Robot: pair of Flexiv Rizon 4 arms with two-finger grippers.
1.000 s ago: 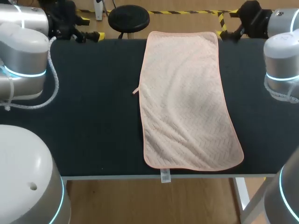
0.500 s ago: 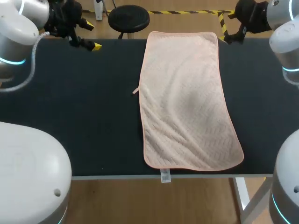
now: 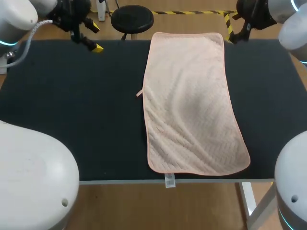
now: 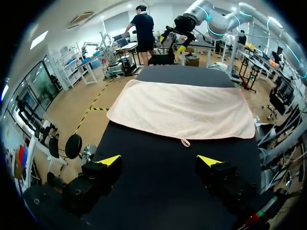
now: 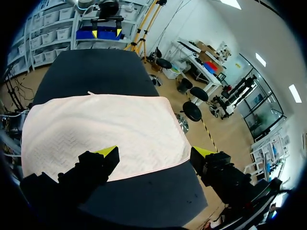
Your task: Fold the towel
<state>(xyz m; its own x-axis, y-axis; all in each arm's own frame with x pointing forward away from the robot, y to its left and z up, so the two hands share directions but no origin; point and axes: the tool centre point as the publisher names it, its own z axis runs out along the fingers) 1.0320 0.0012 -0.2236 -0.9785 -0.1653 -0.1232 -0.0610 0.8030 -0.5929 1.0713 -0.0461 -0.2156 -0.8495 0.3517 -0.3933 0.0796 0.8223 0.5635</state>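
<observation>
The left arm (image 3: 29,14) is cut off at the frame's upper left corner, the right arm (image 3: 288,17) at its upper right. The label (image 3: 169,180) on the near edge of the towel (image 3: 192,100) is too small to read.

My right hand (image 5: 154,152) has its yellow-tipped fingers spread wide, with one end of the pink towel (image 5: 100,129) just ahead of them. The towel lies flat across the dark table (image 5: 96,67). My left hand (image 5: 106,32) is at the table's far end.
</observation>
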